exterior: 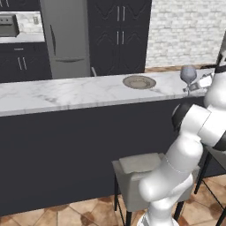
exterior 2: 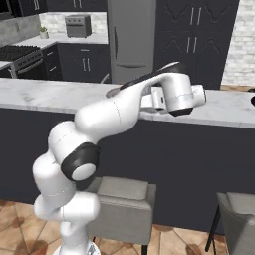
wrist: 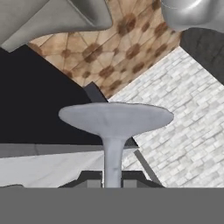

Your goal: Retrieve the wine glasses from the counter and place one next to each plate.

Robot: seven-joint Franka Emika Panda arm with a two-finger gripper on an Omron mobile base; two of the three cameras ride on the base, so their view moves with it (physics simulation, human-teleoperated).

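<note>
Wine glass (exterior: 188, 74) pinched in pincer (wrist: 113, 183)
Stem clamped between pressed fingers; plate (exterior: 139, 81) lying left of pincer on marble surface (exterior: 66, 92); no legible writing.

Even, flat rendered lighting, bright, no glare. Soft low-res blur throughout; faint shadows under the bench (exterior: 66, 95). No edge distortion.

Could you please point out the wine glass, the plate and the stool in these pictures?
Wine glass (exterior: 188, 74), left base view, on its rounded bowl.
Plate (exterior: 139, 82), left base view, on its shallow middle.
Stool (exterior: 139, 164), left base view, on its seat top.
</note>
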